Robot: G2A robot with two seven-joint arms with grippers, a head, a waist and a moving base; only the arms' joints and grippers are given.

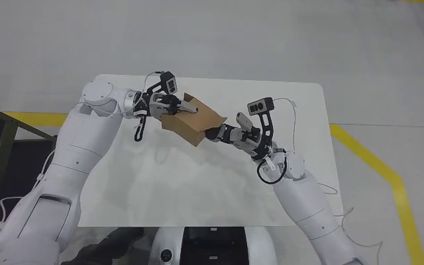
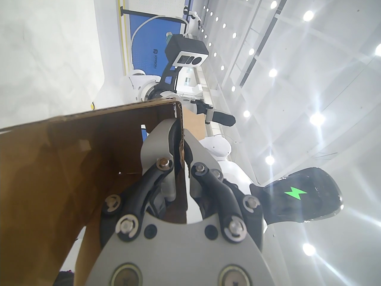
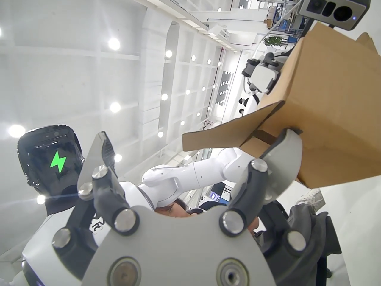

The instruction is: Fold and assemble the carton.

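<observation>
Bright, even light. Beyond the jaws, ceiling lamps (image 2: 308, 15) flare into starry streaks; inside the carton (image 2: 74, 150), beside the left jaws, deep shade.

The carton (image 1: 193, 119) is plain brown corrugated cardboard, partly formed into a box. It hangs tilted above the table (image 1: 199, 192), nearer the far edge and a little left of the middle. Its end toward the left edge gapes open; at the opposite end one flap (image 3: 214, 133) juts outward, unfolded
</observation>
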